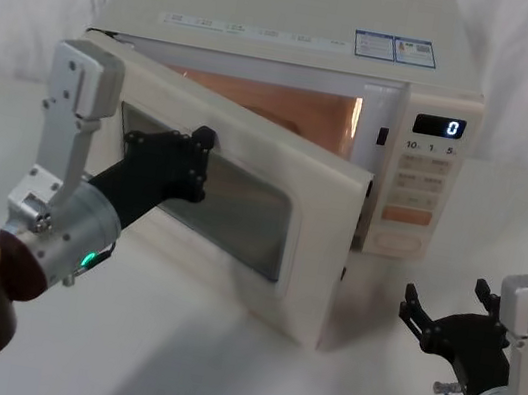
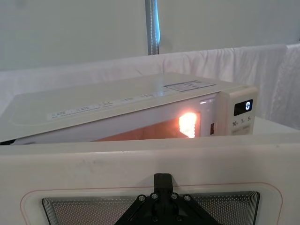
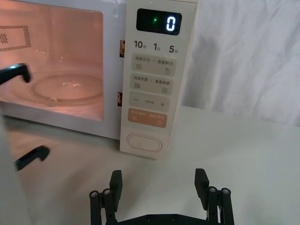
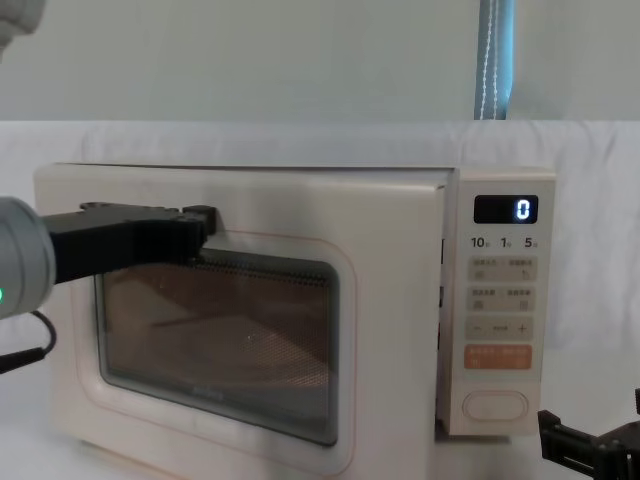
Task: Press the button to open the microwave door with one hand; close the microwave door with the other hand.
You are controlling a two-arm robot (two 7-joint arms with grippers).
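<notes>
Head view: the microwave point(image 1: 297, 61) stands on a white-draped table point(image 1: 168, 344) with the microwave door point(image 1: 243, 204) swung partly open on its left hinge, so that the lit orange cavity point(image 1: 279, 109) shows above the door's upper edge. The left gripper point(image 1: 199, 161) rests its fingertips against the outer face of the door at the upper left of the dark window; whether its fingers are spread or together cannot be told. The right gripper point(image 1: 443, 307) hangs low at the right, in front of and below the control panel point(image 1: 423, 184), fingers spread and holding nothing. The button point(image 1: 398, 243) sits at the bottom of that panel, under the orange key point(image 1: 407, 215). Left wrist view: the left gripper point(image 2: 162, 180) meets the door point(image 2: 140, 159) just above the mesh window point(image 2: 225, 206); beyond the door's edge the cavity lamp point(image 2: 188, 124) glows and the display point(image 2: 243, 107) reads 0. Right wrist view: the right gripper point(image 3: 159, 180) has its two fingers apart, aimed toward the button point(image 3: 144, 142) but clear of it; inside the open cavity lies a glass turntable point(image 3: 70, 86) with nothing on it. Chest view: the left gripper point(image 4: 200, 228) touches the door point(image 4: 380, 330) at the window's upper left corner; the button point(image 4: 496, 405) is at the panel's foot, and part of the right gripper point(image 4: 590, 448) shows at the lower right.
</notes>
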